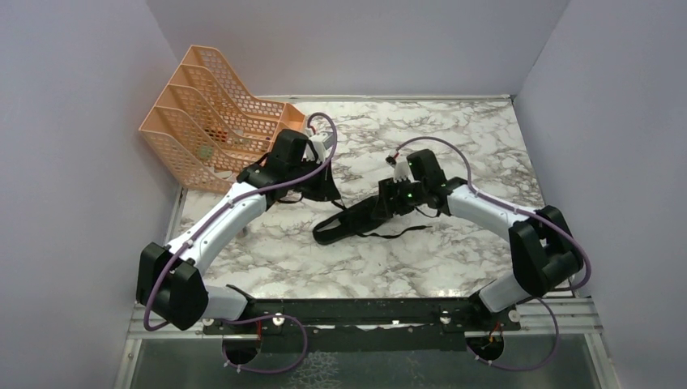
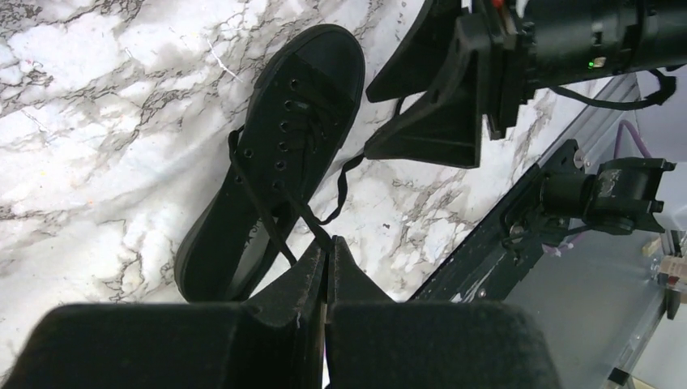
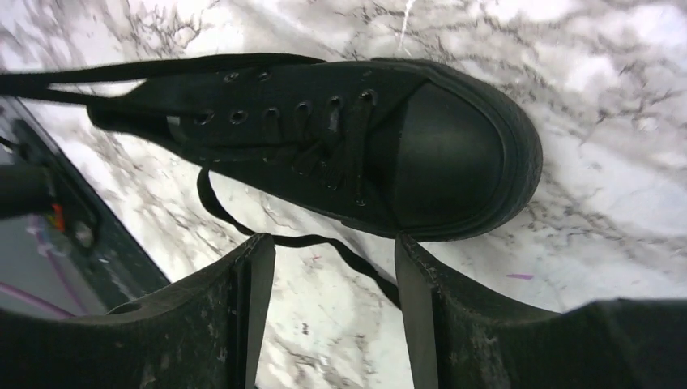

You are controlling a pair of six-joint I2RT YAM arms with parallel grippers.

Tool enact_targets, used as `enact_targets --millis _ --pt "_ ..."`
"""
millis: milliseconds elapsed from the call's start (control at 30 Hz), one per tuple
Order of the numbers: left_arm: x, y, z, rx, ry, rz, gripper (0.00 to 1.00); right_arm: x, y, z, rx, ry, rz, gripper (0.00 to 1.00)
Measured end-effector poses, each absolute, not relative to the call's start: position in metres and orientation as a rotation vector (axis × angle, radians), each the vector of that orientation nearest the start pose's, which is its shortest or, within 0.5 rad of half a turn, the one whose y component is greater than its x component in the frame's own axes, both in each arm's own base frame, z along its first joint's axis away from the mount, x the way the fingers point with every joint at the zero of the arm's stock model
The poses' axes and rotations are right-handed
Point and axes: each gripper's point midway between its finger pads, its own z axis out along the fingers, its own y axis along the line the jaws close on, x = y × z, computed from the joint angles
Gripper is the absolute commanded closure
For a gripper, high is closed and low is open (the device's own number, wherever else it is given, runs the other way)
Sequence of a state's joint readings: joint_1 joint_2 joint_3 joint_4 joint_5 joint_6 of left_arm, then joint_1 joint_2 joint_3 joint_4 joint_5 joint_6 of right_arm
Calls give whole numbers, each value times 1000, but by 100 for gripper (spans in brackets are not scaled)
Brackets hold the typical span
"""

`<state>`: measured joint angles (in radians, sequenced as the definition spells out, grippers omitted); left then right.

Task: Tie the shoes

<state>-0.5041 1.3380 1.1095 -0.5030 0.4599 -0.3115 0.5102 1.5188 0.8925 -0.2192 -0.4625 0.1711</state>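
The black low-cut shoe [image 1: 350, 223] lies on the marble table [image 1: 454, 154], toe pointing to the far right. It also shows in the left wrist view [image 2: 283, 146] and the right wrist view [image 3: 348, 138]. My left gripper [image 2: 328, 243] is shut on a thin black lace [image 2: 312, 220] that runs taut from the eyelets; in the top view the left gripper [image 1: 330, 197] is just behind the shoe. My right gripper [image 3: 332, 253] is open beside the toe, over the shoe in the top view [image 1: 382, 207]. The other lace [image 3: 304, 241] lies loose on the table across its fingertips [image 3: 258, 263].
An orange mesh file rack [image 1: 215, 121] stands at the back left, close behind the left arm. A black metal rail [image 1: 364, 312] runs along the table's near edge. Grey walls close in the left, right and back sides.
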Motion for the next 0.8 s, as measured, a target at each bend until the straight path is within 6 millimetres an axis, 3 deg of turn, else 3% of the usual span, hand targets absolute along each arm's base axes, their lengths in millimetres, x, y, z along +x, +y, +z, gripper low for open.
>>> enact_targets --millis 100,200,467,667,800 --pt "264 -248 193 452 2357 -942 97 272 251 74 -462 2508 930 40" --pt "262 -248 197 439 2353 -950 97 275 250 63 -317 2627 947 31" --pt "258 -246 198 430 2358 -954 96 278 231 69 -48 2684 964 30" --pt "257 -246 198 428 2360 -955 96 277 251 61 8 2716 1135 30" --pt "257 -246 200 426 2356 -957 96 292 267 60 28 2718 1209 30"
